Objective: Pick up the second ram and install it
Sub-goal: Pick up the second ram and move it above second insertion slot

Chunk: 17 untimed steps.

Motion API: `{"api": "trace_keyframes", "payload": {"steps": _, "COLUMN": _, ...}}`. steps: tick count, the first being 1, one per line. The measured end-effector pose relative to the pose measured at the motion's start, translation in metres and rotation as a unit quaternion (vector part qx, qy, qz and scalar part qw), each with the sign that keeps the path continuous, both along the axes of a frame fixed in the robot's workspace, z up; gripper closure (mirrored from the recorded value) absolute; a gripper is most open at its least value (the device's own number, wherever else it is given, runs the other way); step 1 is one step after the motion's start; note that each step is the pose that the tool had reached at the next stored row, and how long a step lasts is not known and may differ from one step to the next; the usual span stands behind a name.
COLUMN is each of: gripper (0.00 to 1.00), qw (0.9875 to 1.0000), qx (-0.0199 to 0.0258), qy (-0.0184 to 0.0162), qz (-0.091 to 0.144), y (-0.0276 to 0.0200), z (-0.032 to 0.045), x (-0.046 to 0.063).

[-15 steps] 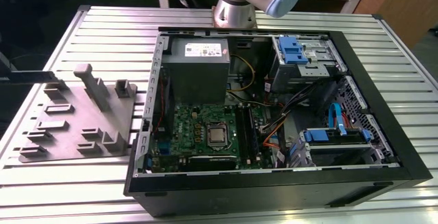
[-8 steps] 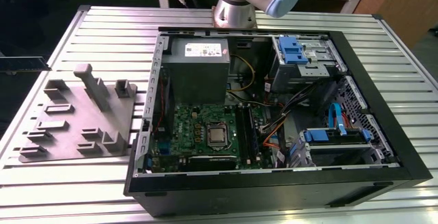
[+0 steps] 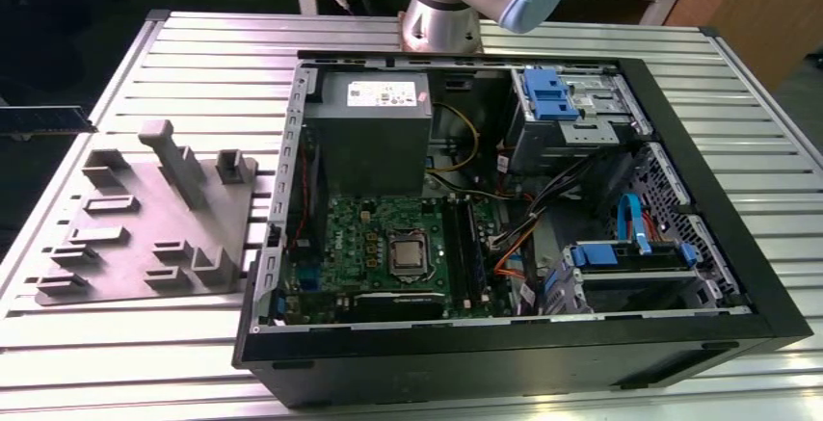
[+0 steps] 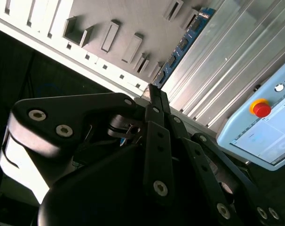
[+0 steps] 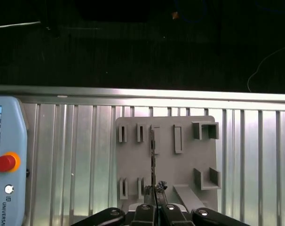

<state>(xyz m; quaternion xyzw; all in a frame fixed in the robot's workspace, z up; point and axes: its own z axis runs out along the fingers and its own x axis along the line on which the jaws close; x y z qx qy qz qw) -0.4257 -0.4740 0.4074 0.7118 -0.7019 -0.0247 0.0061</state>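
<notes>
While hanging over the grey fixture plate [image 5: 185, 169], the pincer [image 4: 154, 92] pinches the second ram [image 4: 182, 44] by one end.

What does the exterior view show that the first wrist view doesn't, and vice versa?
Exterior view: the open computer case with its motherboard, and the arm behind it. First wrist view: the gripper shut on the second ram, seen edge-on against the gray fixture, plus a teach pendant. Both: that fixture and the slatted table.

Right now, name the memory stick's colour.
The memory stick is blue with black chips; second wrist view.
</notes>
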Motion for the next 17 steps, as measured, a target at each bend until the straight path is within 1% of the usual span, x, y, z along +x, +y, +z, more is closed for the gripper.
{"api": "trace_keyframes", "payload": {"steps": 6, "gripper": 0.89, "qw": 1.0, "qx": 0.0001, "qy": -0.0001, "qz": 0.0, "y": -0.0001, "z": -0.0001, "x": 0.007}}
{"api": "trace_keyframes", "payload": {"steps": 15, "gripper": 0.89, "qw": 1.0, "qx": 0.0001, "qy": -0.0001, "qz": 0.0, "y": -0.0001, "z": -0.0001, "x": 0.023}}
{"api": "trace_keyframes", "payload": {"steps": 17, "gripper": 0.89, "qw": 1.0, "qx": 0.0001, "qy": -0.0001, "qz": 0.0, "y": -0.0001, "z": -0.0002, "x": 0.029}}
